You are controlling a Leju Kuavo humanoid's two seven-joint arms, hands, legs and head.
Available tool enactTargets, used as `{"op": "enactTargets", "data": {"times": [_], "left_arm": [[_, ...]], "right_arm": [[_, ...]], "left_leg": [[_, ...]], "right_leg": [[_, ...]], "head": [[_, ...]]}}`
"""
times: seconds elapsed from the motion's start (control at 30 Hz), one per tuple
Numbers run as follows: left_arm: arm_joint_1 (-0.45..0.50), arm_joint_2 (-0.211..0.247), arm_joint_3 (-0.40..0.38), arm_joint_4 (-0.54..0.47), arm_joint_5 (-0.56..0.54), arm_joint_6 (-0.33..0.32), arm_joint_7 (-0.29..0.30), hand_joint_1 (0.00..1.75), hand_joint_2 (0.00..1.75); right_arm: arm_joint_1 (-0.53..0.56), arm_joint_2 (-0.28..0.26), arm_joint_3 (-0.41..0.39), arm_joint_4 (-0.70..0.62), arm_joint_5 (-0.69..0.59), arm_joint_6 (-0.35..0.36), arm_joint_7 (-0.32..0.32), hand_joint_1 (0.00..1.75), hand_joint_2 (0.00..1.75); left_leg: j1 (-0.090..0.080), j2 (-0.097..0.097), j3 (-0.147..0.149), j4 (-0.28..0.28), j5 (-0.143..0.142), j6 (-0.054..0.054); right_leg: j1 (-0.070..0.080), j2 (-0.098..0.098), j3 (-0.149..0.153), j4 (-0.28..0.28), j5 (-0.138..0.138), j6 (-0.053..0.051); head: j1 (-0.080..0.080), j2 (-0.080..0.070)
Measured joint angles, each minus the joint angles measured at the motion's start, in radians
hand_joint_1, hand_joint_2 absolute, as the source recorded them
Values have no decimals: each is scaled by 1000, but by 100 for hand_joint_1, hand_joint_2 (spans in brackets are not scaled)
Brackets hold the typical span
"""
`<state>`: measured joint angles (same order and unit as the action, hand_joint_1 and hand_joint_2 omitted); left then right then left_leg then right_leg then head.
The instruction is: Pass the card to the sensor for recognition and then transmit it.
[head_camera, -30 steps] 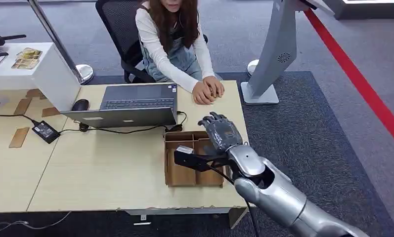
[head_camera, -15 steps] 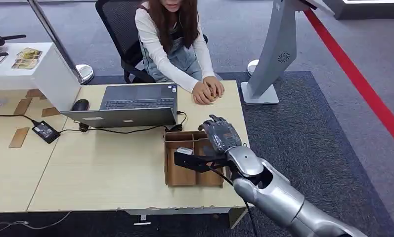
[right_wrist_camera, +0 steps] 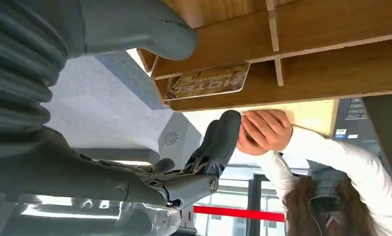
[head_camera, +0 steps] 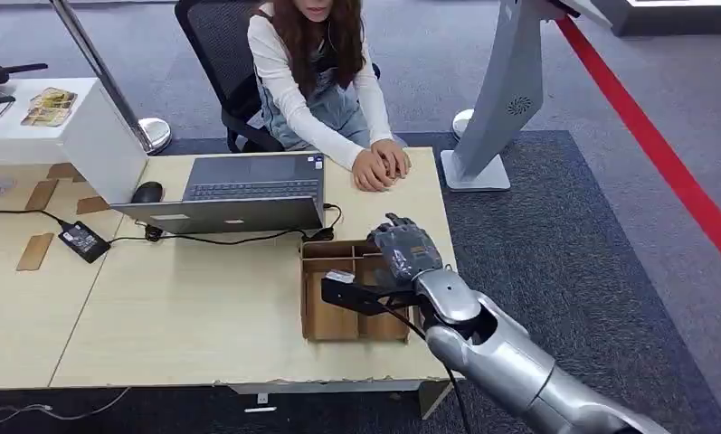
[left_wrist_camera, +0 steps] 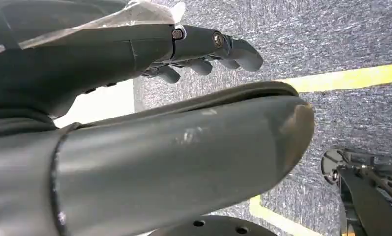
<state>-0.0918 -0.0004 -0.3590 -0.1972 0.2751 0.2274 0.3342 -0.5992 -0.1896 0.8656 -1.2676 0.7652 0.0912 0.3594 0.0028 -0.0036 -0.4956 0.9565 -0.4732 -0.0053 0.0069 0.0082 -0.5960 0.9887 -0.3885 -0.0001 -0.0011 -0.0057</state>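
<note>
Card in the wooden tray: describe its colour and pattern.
The card is tan and gold with pale lettering and a light edge, shown best in the right wrist view, lying in the wooden tray.

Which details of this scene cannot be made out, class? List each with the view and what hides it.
1. Card: the head view hides it behind the right hand; its large lettering can be made out only in the right wrist view.
2. Sensor stand: its top is cut off by the head view's edge.
3. Tray: the arm covers its right compartments in the head view.
4. Left hand: the thumb blocks much of the left wrist view.
</note>
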Motion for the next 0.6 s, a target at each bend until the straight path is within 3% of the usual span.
{"op": "enactTargets", "data": {"times": [0.6], "left_arm": [[0,5,0,0,5,-6,-12,0,0]], "right_arm": [[0,3,-1,38,1,-10,0,66,175]], "left_leg": [[0,0,0,0,0,0]], "right_leg": [[0,0,0,0,0,0]], "head": [[0,0]]}}
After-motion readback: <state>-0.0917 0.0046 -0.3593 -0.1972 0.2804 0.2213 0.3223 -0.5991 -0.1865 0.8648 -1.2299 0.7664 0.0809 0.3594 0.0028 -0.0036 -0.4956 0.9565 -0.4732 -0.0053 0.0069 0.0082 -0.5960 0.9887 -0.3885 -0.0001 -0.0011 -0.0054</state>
